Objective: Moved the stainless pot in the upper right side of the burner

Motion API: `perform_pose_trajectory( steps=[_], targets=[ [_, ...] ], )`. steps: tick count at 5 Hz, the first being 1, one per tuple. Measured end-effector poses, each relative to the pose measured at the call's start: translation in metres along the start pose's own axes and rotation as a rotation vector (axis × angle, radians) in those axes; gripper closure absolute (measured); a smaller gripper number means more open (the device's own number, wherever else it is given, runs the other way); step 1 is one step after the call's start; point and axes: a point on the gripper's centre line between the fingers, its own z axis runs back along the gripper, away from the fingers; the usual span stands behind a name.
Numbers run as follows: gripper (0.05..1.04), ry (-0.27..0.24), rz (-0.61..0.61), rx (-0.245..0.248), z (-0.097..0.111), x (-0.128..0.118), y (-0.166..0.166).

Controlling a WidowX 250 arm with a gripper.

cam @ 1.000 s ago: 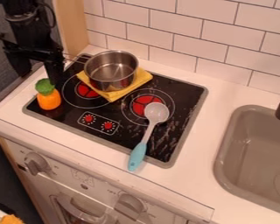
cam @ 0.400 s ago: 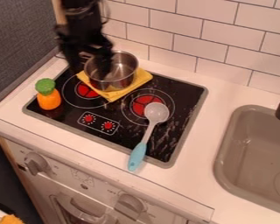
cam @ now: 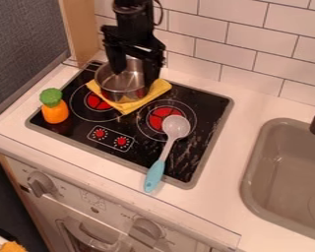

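My gripper (cam: 135,73) hangs over the stainless pot at the back of the stove, with its two fingers spread apart. One finger is above the pot's inside, the other overlaps its right rim; whether either touches the metal I cannot tell. The stainless pot (cam: 122,90) stands upright on a folded yellow cloth (cam: 138,104), between the left burner (cam: 98,102) and the stove's back edge. A second red burner (cam: 161,118) lies to the right, partly covered by a spoon's head.
A spoon with a turquoise handle (cam: 155,175) lies across the stove's front edge. An orange carrot toy with a green top (cam: 55,110) stands at the stove's left. The sink (cam: 284,167) is at the right, and a tiled wall (cam: 226,47) rises behind the stove.
The gripper has moved right, from the stove's back left corner to over the pot. The pot, cloth, spoon and carrot toy have stayed where they were.
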Motion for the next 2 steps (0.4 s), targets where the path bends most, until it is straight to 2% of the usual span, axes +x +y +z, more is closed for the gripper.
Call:
perform_pose_trajectory(
  steps=[1, 2],
  targets=[
    [0.083, 0.047, 0.007, 0.000, -0.024, 0.008, 0.003],
    [0.133, 0.072, 0.003, -0.003, -0.037, 0.010, 0.005]
  ],
)
